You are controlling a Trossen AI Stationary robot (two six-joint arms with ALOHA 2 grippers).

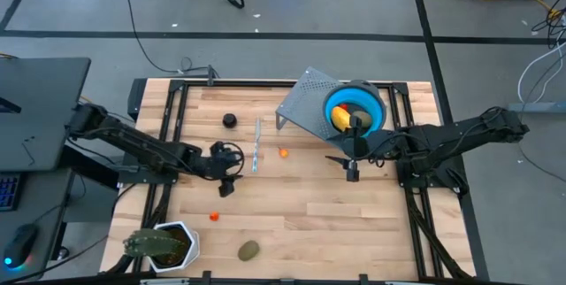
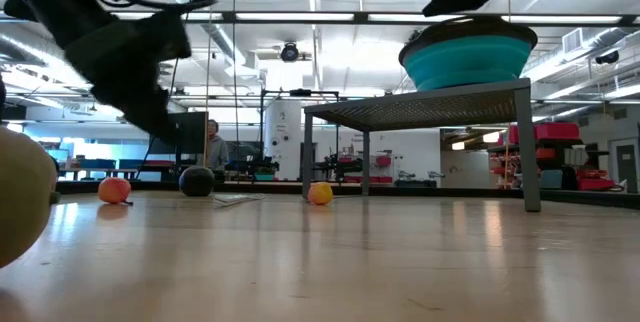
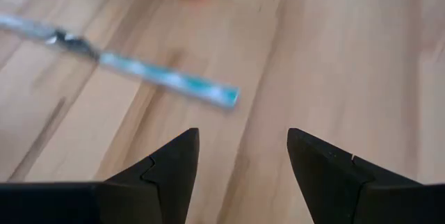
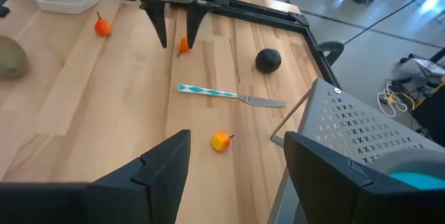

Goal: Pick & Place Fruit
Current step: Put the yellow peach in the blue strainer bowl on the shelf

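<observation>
Near the tabletop's [image 1: 354, 223] front left corner: green spiky plant [image 1: 150, 245] in a white pot [image 1: 181, 232]. Just right of it, at the front edge: olive-brown oval fruit [image 1: 248, 250], lying alone. A little farther in from the front edge: small orange-red fruit [image 1: 213, 217], also seen to the left of the left hand in the right wrist view [image 4: 103, 26].

Left of centre: left hand [image 1: 232, 172], low over the wood, fingers spread wide with nothing between them [image 3: 240, 158]. Second orange-red piece [image 4: 183, 44] showing between its fingertips in the right wrist view; touching or not, cannot tell. Toward the back edge: dark round fruit [image 1: 230, 119]. Just right of the left hand: table knife with a blue-and-white handle [image 1: 256, 146], flat on the boards, running front to back.

Near the middle: orange fruit [image 1: 283, 153], well apart from both hands.

At the back right: perforated metal stand [image 1: 305, 108] carrying a blue bowl [image 1: 376, 106], with a yellow fruit [image 1: 340, 119] and something orange beside it inside. Right hand [image 1: 352, 168] just in front of the stand, fingers wide apart and empty [image 4: 236, 161].
</observation>
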